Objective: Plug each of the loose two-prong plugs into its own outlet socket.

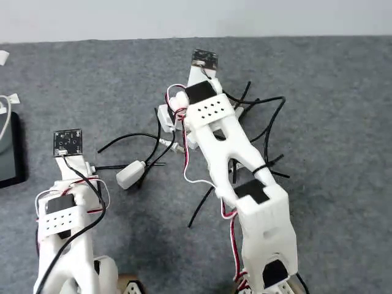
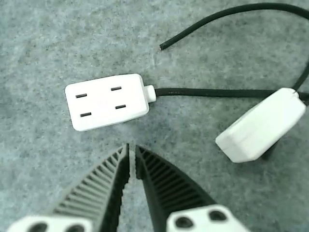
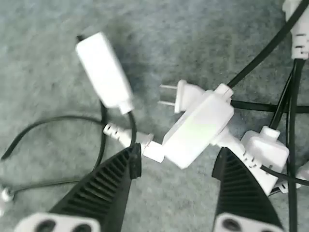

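A white outlet socket (image 2: 106, 101) with two pairs of slots lies face up on the grey carpet, just beyond my left gripper (image 2: 131, 153), which is shut on nothing. A second white outlet block (image 2: 263, 124) (image 1: 130, 174) lies beside it on a black cord. My right gripper (image 3: 178, 159) is open and straddles a tilted white outlet block (image 3: 198, 128). A loose two-prong plug (image 3: 181, 95) lies against that block, prongs bare. Another white block (image 3: 104, 70) and another white plug (image 3: 263, 147) lie nearby.
Black cords (image 1: 269, 122) loop and cross over the carpet around the right arm (image 1: 214, 122). A dark flat device (image 1: 9, 153) sits at the left edge. The left arm (image 1: 64, 214) stands at the near left.
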